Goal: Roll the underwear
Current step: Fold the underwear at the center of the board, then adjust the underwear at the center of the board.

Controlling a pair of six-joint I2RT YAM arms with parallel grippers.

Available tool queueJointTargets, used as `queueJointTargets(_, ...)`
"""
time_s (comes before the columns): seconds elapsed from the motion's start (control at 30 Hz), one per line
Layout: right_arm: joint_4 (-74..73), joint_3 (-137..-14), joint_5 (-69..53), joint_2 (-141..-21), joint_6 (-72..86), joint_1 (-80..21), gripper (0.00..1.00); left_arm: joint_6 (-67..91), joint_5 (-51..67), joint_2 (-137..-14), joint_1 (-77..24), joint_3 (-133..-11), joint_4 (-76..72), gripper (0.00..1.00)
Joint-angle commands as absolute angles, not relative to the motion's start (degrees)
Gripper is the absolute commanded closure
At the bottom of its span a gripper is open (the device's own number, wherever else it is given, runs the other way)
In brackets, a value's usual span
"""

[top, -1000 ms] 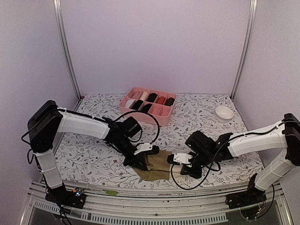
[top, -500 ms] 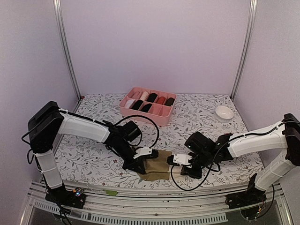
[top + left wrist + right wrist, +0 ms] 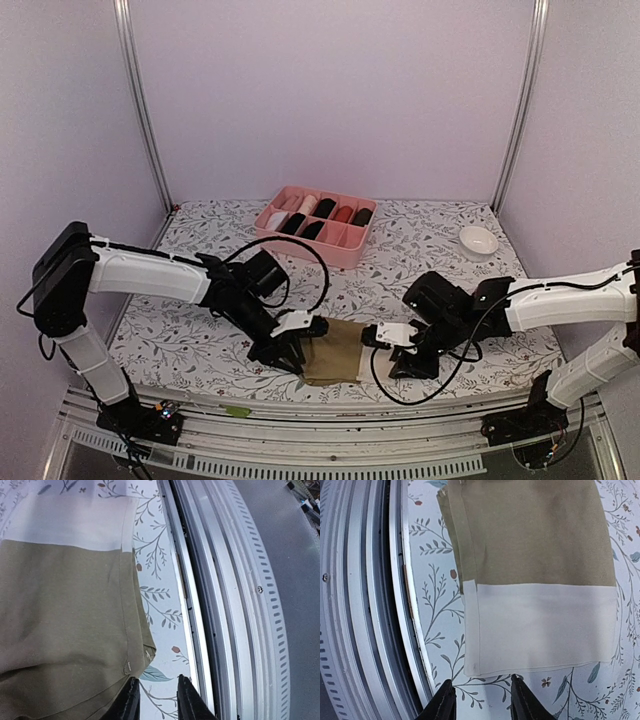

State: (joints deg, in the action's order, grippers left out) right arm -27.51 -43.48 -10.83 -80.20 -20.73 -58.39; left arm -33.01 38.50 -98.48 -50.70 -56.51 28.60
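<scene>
Floral desk [image 3: 430,250]. Olive underwear [image 3: 338,350] folded flat between both pairs of jaws, cream waistband just ahead of right jaws. Left jaws, right jaws slightly spread, empty. Likely fold done – next, pinch one end, start rolling.

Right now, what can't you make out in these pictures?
- Underwear: the left wrist view cuts off its left and lower parts at the edges.
- Waistband: right wrist view, too bright to show any print.
- Box: top view, the rolled things inside are too small to name.
- Bowl: top view, too small to see inside.
</scene>
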Motion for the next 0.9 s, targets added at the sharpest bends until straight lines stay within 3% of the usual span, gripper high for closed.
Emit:
queueJointTargets(0.0,-29.03,-46.07,-12.20,-77.38,-18.24,-58.68,0.64,-34.19,37.76,-95.50,-50.13,-54.06,25.94,0.76)
queueJointTargets(0.27,-32.10,-55.08,-15.91,-83.12,-1.84,-58.45,0.71,-33.13,32.05,-92.19,-50.17,-49.24,15.93,0.79)
queueJointTargets(0.5,-26.15,-50.19,-20.93,-83.09,15.61,-57.33,0.71,-33.05,30.04,-90.46,-49.46,-45.68,11.55,0.78)
queueJointTargets(0.87,-18.19,-43.85,-25.73,-88.89,23.97,-54.10,0.75,-36.76,27.15,-95.57,-52.13,-48.75,12.83,0.79)
